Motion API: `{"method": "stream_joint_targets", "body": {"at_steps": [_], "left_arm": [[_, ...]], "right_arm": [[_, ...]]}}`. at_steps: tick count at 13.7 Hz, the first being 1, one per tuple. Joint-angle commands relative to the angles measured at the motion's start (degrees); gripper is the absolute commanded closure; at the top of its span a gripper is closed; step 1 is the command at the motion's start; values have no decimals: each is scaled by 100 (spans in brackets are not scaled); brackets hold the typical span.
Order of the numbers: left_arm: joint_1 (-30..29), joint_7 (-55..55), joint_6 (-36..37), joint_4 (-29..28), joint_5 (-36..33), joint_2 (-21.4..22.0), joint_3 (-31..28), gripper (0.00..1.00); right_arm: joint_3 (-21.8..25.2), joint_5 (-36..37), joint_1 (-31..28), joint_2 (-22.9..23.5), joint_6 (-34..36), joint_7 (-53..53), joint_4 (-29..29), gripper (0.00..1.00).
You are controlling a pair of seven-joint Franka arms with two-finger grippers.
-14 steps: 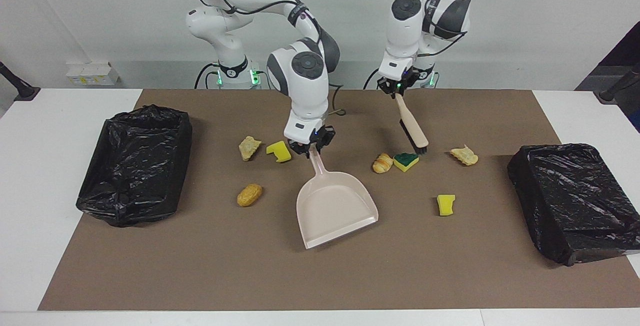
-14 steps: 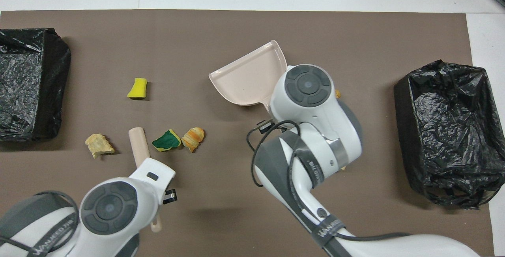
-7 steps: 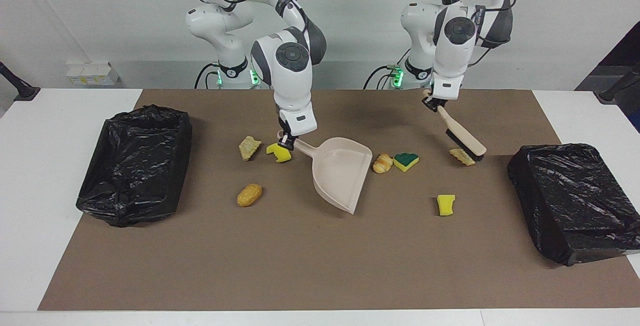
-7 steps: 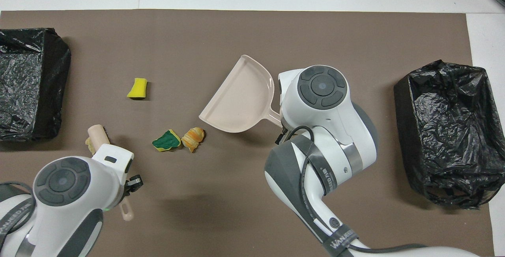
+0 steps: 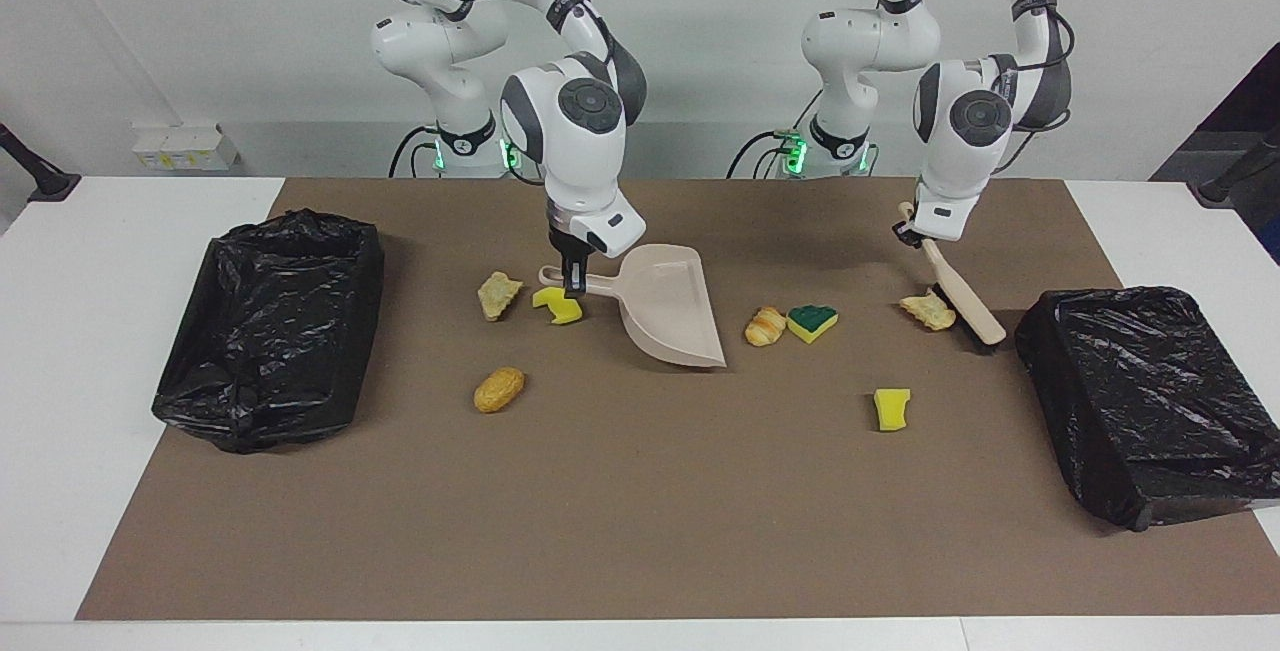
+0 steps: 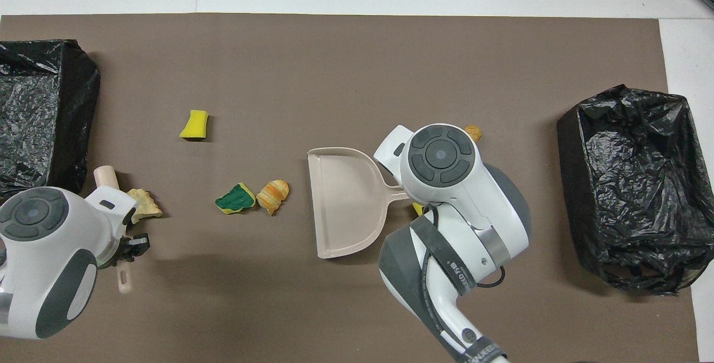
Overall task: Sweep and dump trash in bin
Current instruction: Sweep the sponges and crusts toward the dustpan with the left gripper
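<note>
My right gripper (image 5: 573, 281) is shut on the handle of the beige dustpan (image 5: 668, 316), whose mouth faces a croissant bit (image 5: 765, 325) and a green-topped sponge (image 5: 811, 321), a gap away. A yellow sponge (image 5: 557, 306), a tan scrap (image 5: 498, 293) and a golden nugget (image 5: 498, 389) lie by the handle. My left gripper (image 5: 912, 234) is shut on the beige brush (image 5: 962, 299). Its bristle end is down beside another tan scrap (image 5: 927, 310). A yellow sponge piece (image 5: 891, 408) lies farther out. In the overhead view the dustpan (image 6: 343, 201) and brush tip (image 6: 104, 174) show.
A black bag-lined bin (image 5: 270, 326) sits at the right arm's end of the brown mat. A second black-lined bin (image 5: 1140, 401) stands at the left arm's end, close to the brush head. White table edges surround the mat.
The right gripper swung the dustpan round so its mouth turned toward the croissant and green sponge. The left gripper carried the brush over the tan scrap toward the left arm's end and lowered it.
</note>
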State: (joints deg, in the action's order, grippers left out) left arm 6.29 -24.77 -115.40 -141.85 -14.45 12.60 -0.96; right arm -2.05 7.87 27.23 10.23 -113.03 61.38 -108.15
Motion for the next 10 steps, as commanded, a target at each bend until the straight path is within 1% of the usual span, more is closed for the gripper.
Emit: {"method": "stream_joint_targets", "body": {"at_steps": [1, 3, 4, 6, 7, 9, 10], "left_arm": [[161, 630, -132, 70, -49, -83, 69, 100], [608, 790, -176, 166, 108, -257, 70, 100], [819, 799, -254, 228, 275, -363, 70, 100], [1232, 816, -456, 272, 626, -443, 70, 100], [1496, 868, -544, 307, 672, -521, 78, 100], [1961, 1018, -467, 439, 716, -531, 105, 100], [2182, 1027, -301, 605, 716, -531, 70, 100]], "right_arm": [[-32, 109, -16, -57, -297, -117, -171, 100], [-32, 109, -7, 101, -552, -117, -172, 100], [-32, 109, -7, 119, -571, -117, -172, 100], [-32, 109, -7, 111, -562, -143, -172, 100], [-41, 109, -7, 111, -562, -161, -163, 100], [-41, 100, 2, 111, -527, -336, -172, 100], [-41, 100, 54, 111, -518, -589, -206, 100]]}}
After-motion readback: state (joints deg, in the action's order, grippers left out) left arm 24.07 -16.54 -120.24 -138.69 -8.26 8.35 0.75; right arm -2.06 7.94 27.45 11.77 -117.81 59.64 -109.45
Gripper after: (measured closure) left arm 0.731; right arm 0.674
